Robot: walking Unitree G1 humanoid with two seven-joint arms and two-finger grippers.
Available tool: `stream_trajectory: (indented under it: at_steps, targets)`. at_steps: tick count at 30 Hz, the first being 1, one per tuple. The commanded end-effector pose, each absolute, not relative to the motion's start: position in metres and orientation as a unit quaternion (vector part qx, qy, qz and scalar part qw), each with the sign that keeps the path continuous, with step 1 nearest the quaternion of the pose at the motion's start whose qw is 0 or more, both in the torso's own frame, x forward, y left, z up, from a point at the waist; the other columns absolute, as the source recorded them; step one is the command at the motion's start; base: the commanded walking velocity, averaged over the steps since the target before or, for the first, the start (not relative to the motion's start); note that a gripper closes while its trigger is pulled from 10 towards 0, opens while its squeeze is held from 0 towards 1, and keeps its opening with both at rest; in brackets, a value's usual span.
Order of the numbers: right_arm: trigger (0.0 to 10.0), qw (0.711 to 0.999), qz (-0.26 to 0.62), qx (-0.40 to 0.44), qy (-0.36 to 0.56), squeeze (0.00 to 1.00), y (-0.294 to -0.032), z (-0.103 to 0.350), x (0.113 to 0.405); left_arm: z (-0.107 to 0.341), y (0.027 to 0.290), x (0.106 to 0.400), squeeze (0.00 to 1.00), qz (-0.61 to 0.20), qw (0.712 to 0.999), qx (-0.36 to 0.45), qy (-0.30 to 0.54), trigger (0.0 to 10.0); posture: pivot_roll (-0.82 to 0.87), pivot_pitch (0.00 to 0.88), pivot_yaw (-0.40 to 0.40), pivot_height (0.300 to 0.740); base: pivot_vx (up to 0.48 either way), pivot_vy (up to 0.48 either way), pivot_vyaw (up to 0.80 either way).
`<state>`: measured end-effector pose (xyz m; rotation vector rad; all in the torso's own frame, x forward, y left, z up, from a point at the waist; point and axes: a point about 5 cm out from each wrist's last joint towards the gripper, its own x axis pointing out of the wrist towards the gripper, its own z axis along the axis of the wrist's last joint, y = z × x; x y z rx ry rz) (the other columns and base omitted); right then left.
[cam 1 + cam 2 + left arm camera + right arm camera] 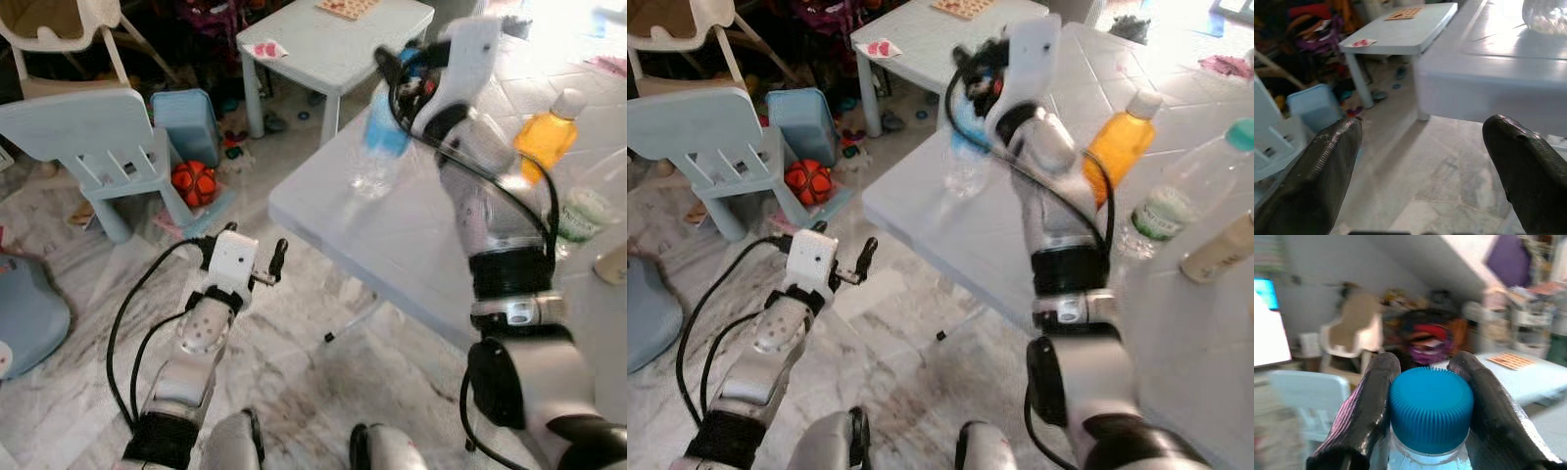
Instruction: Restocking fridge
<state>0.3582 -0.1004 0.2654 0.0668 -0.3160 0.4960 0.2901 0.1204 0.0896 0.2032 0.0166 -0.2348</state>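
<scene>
I see right gripper clamped on bottle at its blue cap, above table. Left gripper open, level with table top.

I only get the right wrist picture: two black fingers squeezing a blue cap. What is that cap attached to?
Observer: A clear water bottle with a blue label; the right claw grips it by the cap, at the edge of a white table.
Visitor: Any other drinks on that table?
Observer: Yes, an orange juice bottle stands further in, and a clear bottle with a green label stands beside it.
Visitor: And the other arm?
Observer: The left claw is held out at table height over the marble floor, fingers apart, holding nothing.
</scene>
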Motion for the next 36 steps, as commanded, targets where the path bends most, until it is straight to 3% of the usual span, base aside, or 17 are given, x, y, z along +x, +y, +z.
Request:
stream_trajectory:
  at_steps: [1, 4, 9, 20, 36]
  targets:
    - [10.0, 0.95, 0.264, 0.06, -0.153, 0.0, -0.09, 0.266, 0.35, 0.091, 0.124, 0.292, 0.0, -0.103, 0.989, 0.102, 0.005, 10.0, 0.06, 0.077, -0.001, 0.74, 0.0, 0.0, 0.0]
    - [10.0, 0.946, 0.272, 0.098, -0.148, 0.0, -0.085, 0.256, 0.336, 0.093, 0.126, 0.296, 0.0, -0.088, 0.992, 0.094, 0.002, 10.0, 0.06, 0.057, -0.004, 0.74, 0.0, 0.0, 0.0]
    - [10.0, 0.947, 0.262, 0.087, -0.167, 0.0, -0.084, 0.242, 0.314, 0.094, 0.133, 0.298, 0.0, -0.07, 0.994, 0.084, 0.002, 10.0, 0.06, 0.033, 0.001, 0.74, 0.0, 0.0, 0.0]
    - [10.0, 0.96, 0.214, 0.081, -0.161, 0.0, -0.099, 0.238, 0.307, 0.098, 0.139, 0.31, 0.0, -0.045, 0.995, 0.086, -0.007, 10.0, 0.04, 0.019, -0.001, 0.74, 0.0, 0.0, 0.0]
    - [10.0, 0.956, 0.224, 0.061, -0.181, 0.0, -0.092, 0.245, 0.306, 0.094, 0.138, 0.308, 0.0, -0.043, 0.995, 0.086, -0.007, 10.0, 0.05, 0.018, -0.012, 0.74, -0.27, 0.0, 0.0]
